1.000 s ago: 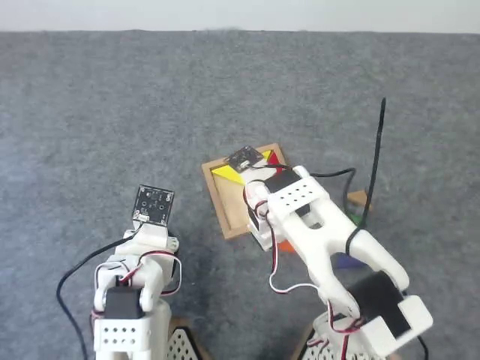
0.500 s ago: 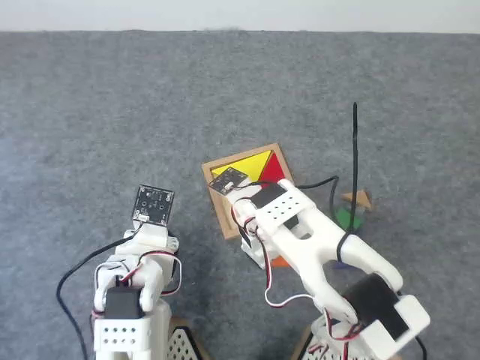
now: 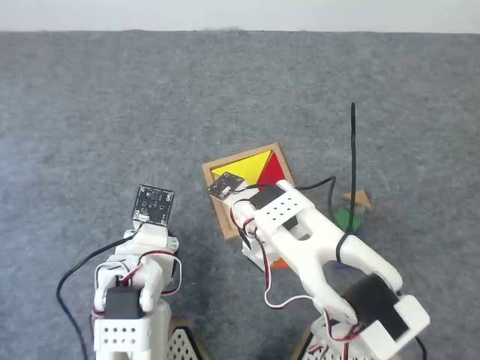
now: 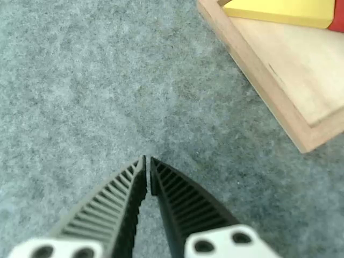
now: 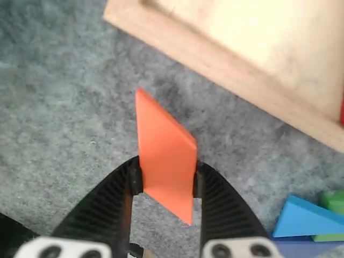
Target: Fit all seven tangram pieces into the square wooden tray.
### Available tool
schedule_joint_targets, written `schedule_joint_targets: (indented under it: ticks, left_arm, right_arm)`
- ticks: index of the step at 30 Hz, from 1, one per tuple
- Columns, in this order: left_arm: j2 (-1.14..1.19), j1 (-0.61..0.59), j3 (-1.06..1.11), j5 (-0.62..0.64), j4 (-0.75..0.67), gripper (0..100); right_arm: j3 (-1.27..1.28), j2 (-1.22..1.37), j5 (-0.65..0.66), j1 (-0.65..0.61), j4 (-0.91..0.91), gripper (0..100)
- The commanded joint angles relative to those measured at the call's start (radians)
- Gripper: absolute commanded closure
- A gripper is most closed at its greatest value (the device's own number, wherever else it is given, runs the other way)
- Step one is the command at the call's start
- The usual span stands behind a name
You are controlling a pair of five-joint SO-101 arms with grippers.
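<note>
Right hand (image 5: 165,175) grips the orange piece (image 5: 161,142) just beside the tray (image 5: 226,75).

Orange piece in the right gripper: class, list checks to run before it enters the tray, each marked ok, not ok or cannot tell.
1. Orange piece clamped in the right gripper: ok.
2. Piece above the tray: not ok, outside the rim, over carpet.
3. Bare wood free beside the yellow piece and red piece: ok.
4. Left gripper clear of tray: ok, shut over carpet.
5. Piece's turn suits the gap: cannot tell.
</note>
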Motion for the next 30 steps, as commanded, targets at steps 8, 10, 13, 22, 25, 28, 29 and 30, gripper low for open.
schedule_joint_targets:
  ticks: [8,10,13,22,25,28,29,30]
  left_arm:
    - [-0.020,-0.003,-0.012,0.009,0.005,99]
    - [-0.020,-0.003,-0.012,0.009,0.005,99]
    - [-0.020,-0.003,-0.012,0.009,0.005,99]
    - [-0.020,-0.003,-0.012,0.009,0.005,99]
    - [-0.020,-0.003,-0.012,0.009,0.005,99]
    - [-0.020,-0.003,-0.012,0.009,0.005,99]
    - [-0.020,-0.003,-0.012,0.009,0.005,99]
    - [-0.020,-0.003,-0.012,0.009,0.005,99]
  right_arm:
    - [-0.005,-0.059,-0.026,-0.001,0.010,93.5]
    - [-0.005,-0.059,-0.026,-0.001,0.010,93.5]
    - [-0.005,-0.059,-0.025,-0.004,0.008,93.5]
    - [-0.005,-0.058,0.015,-0.001,-0.021,92.8]
    - [-0.005,-0.058,0.012,-0.001,-0.038,86.5]
    - [-0.005,-0.056,0.032,-0.001,-0.038,77.9]
    - [-0.003,-0.056,0.049,-0.002,-0.038,75.2]
    - [-0.003,-0.056,0.058,-0.004,-0.038,72.6]
